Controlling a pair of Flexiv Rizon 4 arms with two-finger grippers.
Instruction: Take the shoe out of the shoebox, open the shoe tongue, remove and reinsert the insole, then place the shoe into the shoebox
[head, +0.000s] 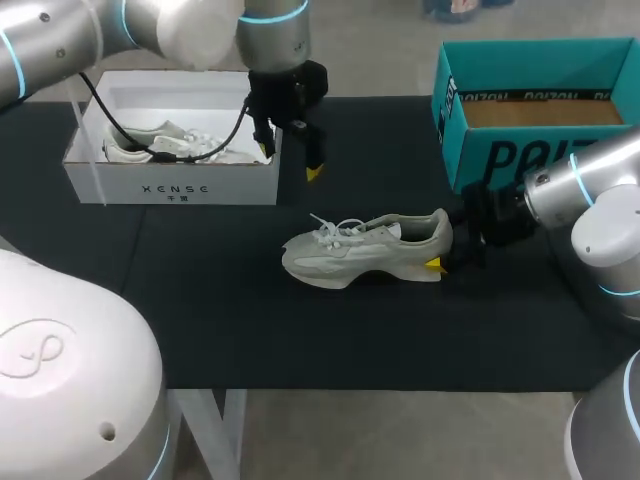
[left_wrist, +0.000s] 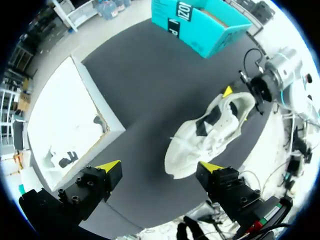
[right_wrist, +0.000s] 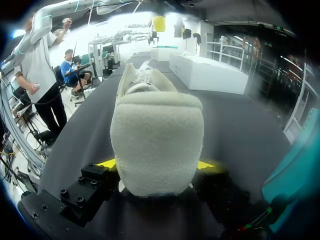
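1. Shoe (head: 365, 250), pale grey-green with white laces, lies on its sole on the black mat (head: 200, 290), about the middle of the table. Its toe points toward my left side and its heel toward my right. It is outside both boxes.
2. The right gripper (head: 440, 262) comes in low from the right and sits at the heel. In the right wrist view the padded heel fills the gap between the two fingers, with a yellow tip pressed against it on either side, so the gripper is clamped on the back of the shoe.
3. The left gripper (head: 290, 160) hangs above the mat just beside the right end of the white shoebox (head: 170, 185), behind the shoe and apart from it. Its fingers are spread wide and hold nothing. In the left wrist view only bare mat lies between the yellow tips, with the toe of the shoe ahead of one finger.
4. The white shoebox stands open at the back left of the mat, and a second shoe (head: 165, 145) of the same pale colour lies inside it.
5. A teal box (head: 530, 110) stands open at the back right, near the right arm, with a brown cardboard floor showing inside.
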